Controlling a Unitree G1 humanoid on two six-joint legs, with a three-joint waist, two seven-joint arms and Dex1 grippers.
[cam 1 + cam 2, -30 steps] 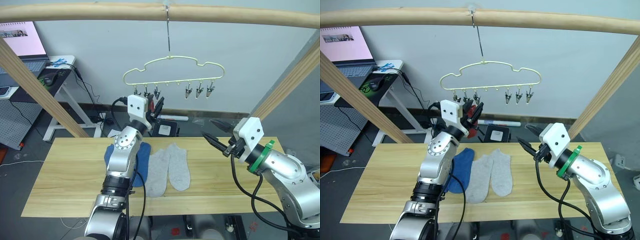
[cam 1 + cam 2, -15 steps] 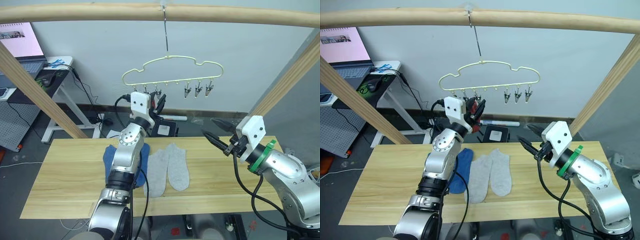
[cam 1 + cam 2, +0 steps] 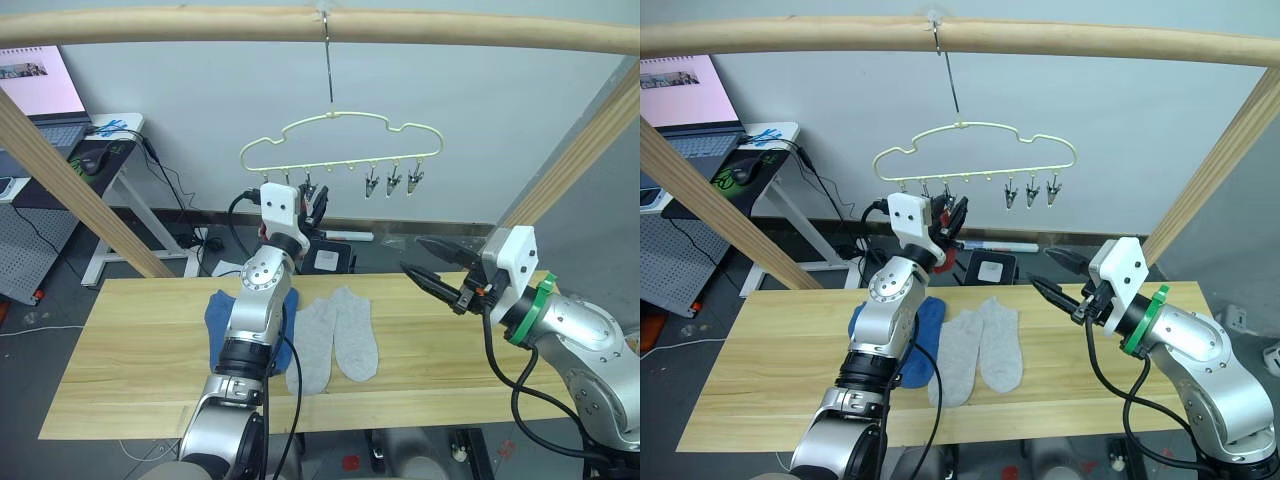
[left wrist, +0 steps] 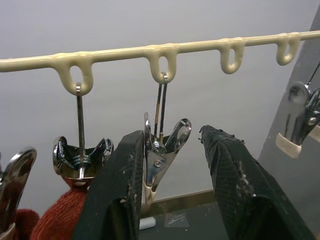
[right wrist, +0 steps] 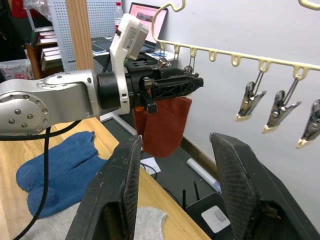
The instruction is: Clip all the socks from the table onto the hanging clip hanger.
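Note:
The pale-yellow clip hanger hangs by its hook from the top pole. My left gripper is raised to its row of clips, open, with one metal clip between its fingers. A rust-red sock hangs from the clips beside it. On the table lie blue socks and two light grey socks side by side. Over the table's right part, my right gripper hovers open and holds nothing.
A thick wooden pole frame crosses above, with slanted poles at the left and right. Three free clips hang at the hanger's right end. A desk with a laptop stands behind on the left.
My left gripper has shifted a little sideways at the row of clips. The right gripper has hardly moved. The view has shifted slightly.

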